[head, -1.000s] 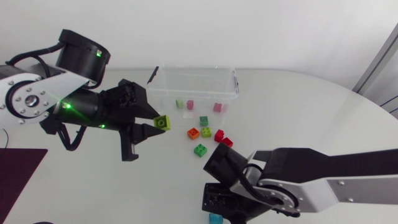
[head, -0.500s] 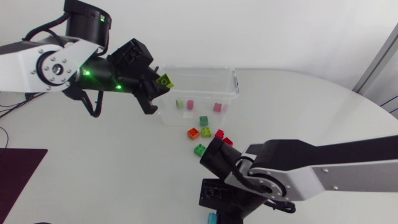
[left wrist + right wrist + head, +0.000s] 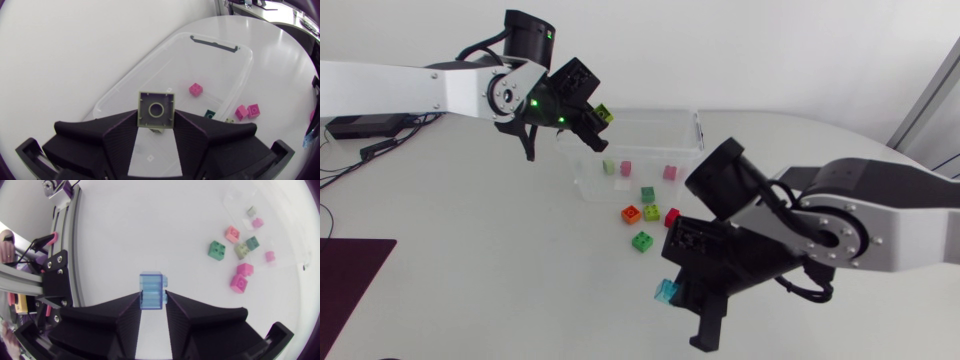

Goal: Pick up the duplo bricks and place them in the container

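My left gripper [image 3: 600, 117] is shut on a lime green brick [image 3: 606, 114] and holds it above the back left corner of the clear container [image 3: 698, 132]. In the left wrist view the brick [image 3: 156, 109] sits between the fingers with the container [image 3: 220, 45] below it, a pink brick [image 3: 196, 89] inside. My right gripper [image 3: 672, 290] is shut on a light blue brick [image 3: 666, 291], raised above the table's front; the same brick [image 3: 152, 291] shows clamped in the right wrist view.
Loose bricks lie in front of the container: orange [image 3: 631, 213], green [image 3: 651, 212], another green [image 3: 642, 241], dark green [image 3: 647, 194] and red [image 3: 672, 217]. Inside it are a pink [image 3: 669, 172], a pale pink [image 3: 626, 167] and a light green brick [image 3: 608, 166].
My left arm carried the lime brick up and back to the container. My right gripper shut on the blue brick at the table's front edge and lifted it.
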Robot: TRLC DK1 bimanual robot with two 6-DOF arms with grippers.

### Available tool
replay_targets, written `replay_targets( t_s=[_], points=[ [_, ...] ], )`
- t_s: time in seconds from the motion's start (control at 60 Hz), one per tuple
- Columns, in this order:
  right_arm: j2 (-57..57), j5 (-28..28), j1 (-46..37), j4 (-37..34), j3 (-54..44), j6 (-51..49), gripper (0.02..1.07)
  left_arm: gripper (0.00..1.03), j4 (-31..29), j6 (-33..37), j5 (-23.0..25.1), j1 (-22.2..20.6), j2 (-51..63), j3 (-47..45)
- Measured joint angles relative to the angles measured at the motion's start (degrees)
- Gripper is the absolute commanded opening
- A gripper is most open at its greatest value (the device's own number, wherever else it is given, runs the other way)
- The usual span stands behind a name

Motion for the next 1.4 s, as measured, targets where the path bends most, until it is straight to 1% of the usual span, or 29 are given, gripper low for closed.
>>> replay_targets(
  t_s=[0.033, 0.067, 0.117, 0.15, 0.233, 0.483, 0.633, 0.717, 0.917, 1.067, 1.133, 1.2, 1.4],
  points=[
    [-0.28, 0.00, -0.70, -0.09, 0.68, 0.00, 0.20, 0.53, 0.00, -0.20, -0.70, -0.07, 1.25, 1.09],
    [-0.50, 0.00, -1.36, -0.15, 1.38, 0.00, 0.20, 0.62, 0.00, -0.24, -1.05, -0.09, 2.34, 2.12],
    [-0.72, 0.00, -2.38, -0.17, 2.32, 0.00, 0.20, 0.81, -0.04, -0.39, -1.29, -0.11, 3.65, 3.17],
    [-0.79, 0.00, -3.15, -0.17, 3.02, 0.00, 0.20, 0.90, -0.04, -0.44, -1.79, -0.17, 4.44, 3.89],
    [-0.79, 0.00, -5.29, -0.17, 4.76, 0.00, 0.20, 0.98, -0.04, -0.61, -2.71, -0.33, 5.86, 5.22],
    [-0.13, 0.00, -11.58, 0.79, 12.66, 0.02, 0.20, 0.98, -0.07, -1.68, -2.78, -0.17, 5.18, 4.63],
    [2.80, 0.02, -14.36, 3.10, 17.70, 0.42, 0.20, 0.98, -0.70, -1.68, -2.78, 0.31, -1.14, -0.59],
    [5.81, 0.00, -15.82, 4.83, 20.59, 0.68, 0.20, 0.98, -1.75, -1.66, -2.69, 0.46, -6.56, -4.35],
    [12.37, 0.02, -17.92, 8.15, 26.38, 1.95, 0.20, 0.98, -3.91, -1.25, -1.20, 0.24, -16.57, -13.29],
    [16.61, 0.13, -19.71, 11.04, 30.42, 3.10, 0.20, 0.98, -5.16, 0.55, -0.11, -2.01, -21.99, -21.86],
    [18.29, 0.50, -20.33, 11.89, 31.89, 3.28, 0.20, 0.98, -6.60, 1.64, 1.27, -3.19, -23.82, -24.85],
    [20.13, 1.18, -20.76, 13.07, 33.31, 3.41, 0.20, 0.98, -7.21, 2.86, 2.67, -3.98, -25.24, -27.43],
    [26.71, 2.54, -21.62, 15.61, 37.46, 3.54, 0.20, 0.98, -7.34, 5.62, 3.39, -7.30, -26.25, -32.89]
  ],
)
